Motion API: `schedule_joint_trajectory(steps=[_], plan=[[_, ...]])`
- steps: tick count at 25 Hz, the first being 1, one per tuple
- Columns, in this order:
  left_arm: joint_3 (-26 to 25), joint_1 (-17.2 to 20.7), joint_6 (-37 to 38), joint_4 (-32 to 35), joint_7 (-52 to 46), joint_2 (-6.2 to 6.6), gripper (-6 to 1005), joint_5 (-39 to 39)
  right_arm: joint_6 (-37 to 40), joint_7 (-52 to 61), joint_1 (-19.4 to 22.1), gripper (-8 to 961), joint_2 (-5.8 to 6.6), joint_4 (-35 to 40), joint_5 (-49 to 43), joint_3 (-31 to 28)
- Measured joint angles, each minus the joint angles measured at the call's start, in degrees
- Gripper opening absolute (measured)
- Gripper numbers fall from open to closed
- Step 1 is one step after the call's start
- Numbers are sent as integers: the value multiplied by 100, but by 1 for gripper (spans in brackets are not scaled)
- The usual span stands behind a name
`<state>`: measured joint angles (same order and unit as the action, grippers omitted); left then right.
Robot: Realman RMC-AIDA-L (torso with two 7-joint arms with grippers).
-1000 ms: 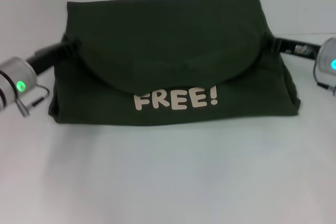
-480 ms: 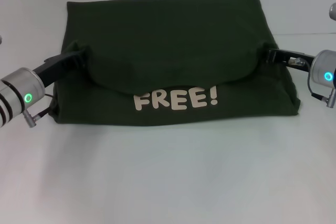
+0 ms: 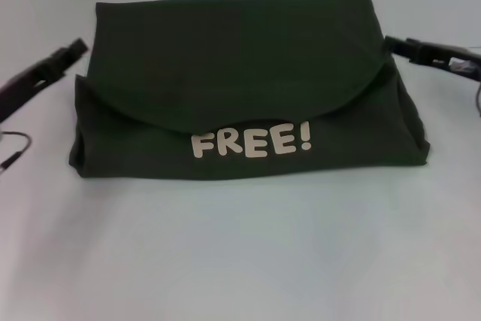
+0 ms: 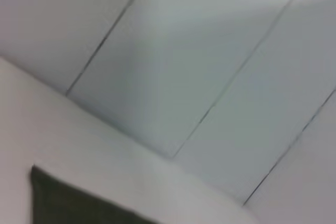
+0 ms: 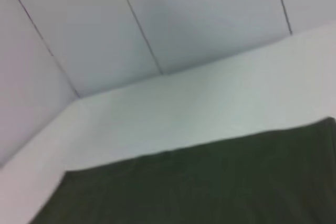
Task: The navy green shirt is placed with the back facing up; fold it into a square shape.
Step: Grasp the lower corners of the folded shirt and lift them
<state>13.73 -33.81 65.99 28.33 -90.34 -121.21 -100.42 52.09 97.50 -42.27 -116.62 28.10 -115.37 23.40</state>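
The navy green shirt (image 3: 240,73) lies folded into a wide rectangle on the white table. A rounded flap is folded toward me over the cream "FREE!" lettering (image 3: 252,142). My left gripper (image 3: 71,52) hovers just off the shirt's left edge, open and empty. My right gripper (image 3: 394,44) hovers just off the right edge, open and empty. A corner of the shirt shows in the left wrist view (image 4: 63,203), and its far edge shows in the right wrist view (image 5: 210,182).
The white table (image 3: 240,246) stretches out in front of the shirt. Panelled white walls (image 5: 157,14) stand behind the table. A thin cable (image 3: 15,148) hangs by the left arm.
Both grippers let go of the shirt's side folds and pulled outward and up, away from the cloth. The folded flap stays lying where it was.
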Motion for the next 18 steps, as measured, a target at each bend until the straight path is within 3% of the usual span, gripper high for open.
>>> schedule_joint_trajectory(steps=[3, 8, 9, 11, 13, 18], plan=[[14, 220, 571, 14, 1, 38, 296, 176, 569, 42, 159, 353, 140, 67, 178, -12], [338, 726, 1754, 175, 39, 124, 516, 135, 1490, 326, 485, 528, 347, 183, 273, 22], [464, 807, 1828, 237, 40, 126, 560, 125, 1655, 372, 556, 572, 366, 226, 275, 23], [768, 978, 1833, 361, 44, 127, 758, 118, 1935, 464, 692, 692, 395, 295, 277, 23], [1037, 1123, 1799, 445, 48, 142, 815, 81, 2167, 596, 824, 847, 428, 346, 279, 23], [1325, 1238, 1386, 530, 145, 133, 929, -456, 2419, 814, 1044, 872, 470, 372, 286, -52]])
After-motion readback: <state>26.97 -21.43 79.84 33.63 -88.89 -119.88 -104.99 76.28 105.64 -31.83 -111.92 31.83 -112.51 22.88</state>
